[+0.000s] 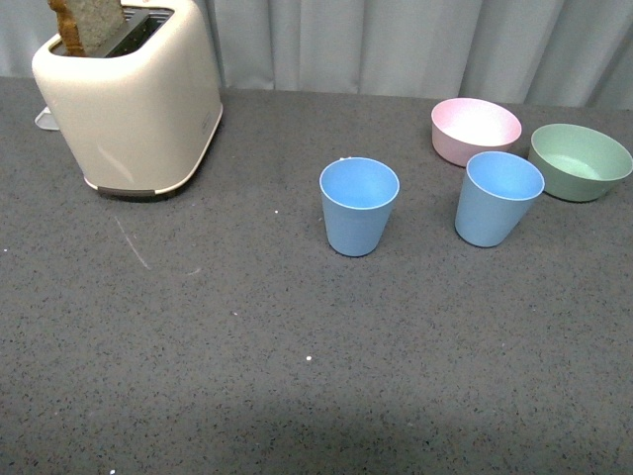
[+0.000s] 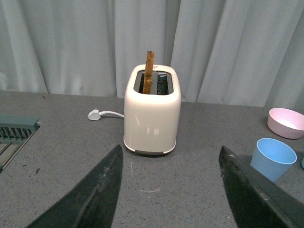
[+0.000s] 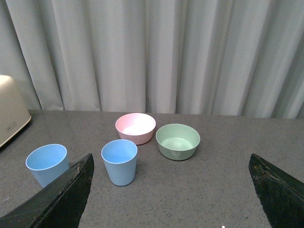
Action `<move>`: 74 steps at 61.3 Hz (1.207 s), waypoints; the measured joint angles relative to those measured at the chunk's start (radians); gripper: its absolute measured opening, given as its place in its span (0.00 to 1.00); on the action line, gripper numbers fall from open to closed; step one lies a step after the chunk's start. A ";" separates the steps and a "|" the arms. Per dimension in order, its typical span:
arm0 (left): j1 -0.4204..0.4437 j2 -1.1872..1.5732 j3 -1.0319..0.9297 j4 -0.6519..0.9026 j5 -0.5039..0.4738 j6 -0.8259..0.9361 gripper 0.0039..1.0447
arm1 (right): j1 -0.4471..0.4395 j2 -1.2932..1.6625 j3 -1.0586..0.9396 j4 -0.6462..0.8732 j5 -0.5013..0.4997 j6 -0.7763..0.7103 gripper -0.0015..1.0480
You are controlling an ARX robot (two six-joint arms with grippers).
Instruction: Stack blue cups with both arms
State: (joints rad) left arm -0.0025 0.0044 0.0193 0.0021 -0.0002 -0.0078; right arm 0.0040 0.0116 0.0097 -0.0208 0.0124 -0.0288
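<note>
My left claw (image 2: 170, 148) is wide open, with nothing in it. Its two black fingers (image 2: 102, 190) stand far apart above the grey table (image 2: 57, 190). My right claw (image 3: 171, 156) is wide open too, and it holds nothing.

Near the middle of the table stands one blue cup (image 1: 359, 206). It is upright, with its open side up, and it is empty. More to my right stands the other blue cup (image 1: 498, 198), also upright and empty. The two are well apart — not stacked.

Just behind the other blue cup sits a pink bowl (image 1: 476, 130). A green bowl (image 1: 580, 161) sits just beside that cup, further to my right. I cannot tell if the cup touches either bowl. The two bowls are very close to each other.

Far over on my left is a big cream toaster (image 1: 134, 99). A brown slice of bread (image 1: 94, 22) sticks up out of one slot. A white plug (image 2: 95, 114) lies on the table near the toaster. A pale curtain (image 1: 396, 45) hangs along the back of the table.

In my left wrist view, a grey-green thing with slats (image 2: 16, 128) shows at the edge. I cannot tell what it is.
</note>
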 joint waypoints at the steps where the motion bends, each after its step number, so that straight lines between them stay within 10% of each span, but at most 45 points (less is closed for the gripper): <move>1: 0.000 0.000 0.000 0.000 0.000 0.000 0.67 | -0.001 0.013 0.011 -0.031 0.009 -0.023 0.91; 10: 0.000 0.000 0.000 0.000 0.000 0.000 0.95 | -0.026 0.299 0.074 0.020 -0.002 -0.110 0.91; 19: 0.000 0.000 0.000 0.000 0.000 0.002 0.94 | 0.014 0.884 0.241 0.356 -0.037 -0.066 0.91; 20: 0.000 0.000 0.000 0.000 0.000 0.002 0.94 | 0.036 1.295 0.469 0.307 -0.028 0.019 0.91; 26: 0.000 0.000 0.000 0.000 0.000 0.002 0.94 | 0.054 1.492 0.613 0.251 -0.024 0.062 0.91; 61: 0.000 0.000 0.000 0.000 0.000 0.002 0.94 | 0.161 2.033 1.127 -0.022 0.112 0.304 0.91; 74: 0.000 0.000 0.000 0.000 0.000 0.002 0.94 | 0.158 2.093 1.167 -0.045 0.127 0.353 0.62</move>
State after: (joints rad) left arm -0.0025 0.0040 0.0193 0.0021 -0.0002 -0.0055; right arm 0.1616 2.1044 1.1770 -0.0658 0.1394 0.3241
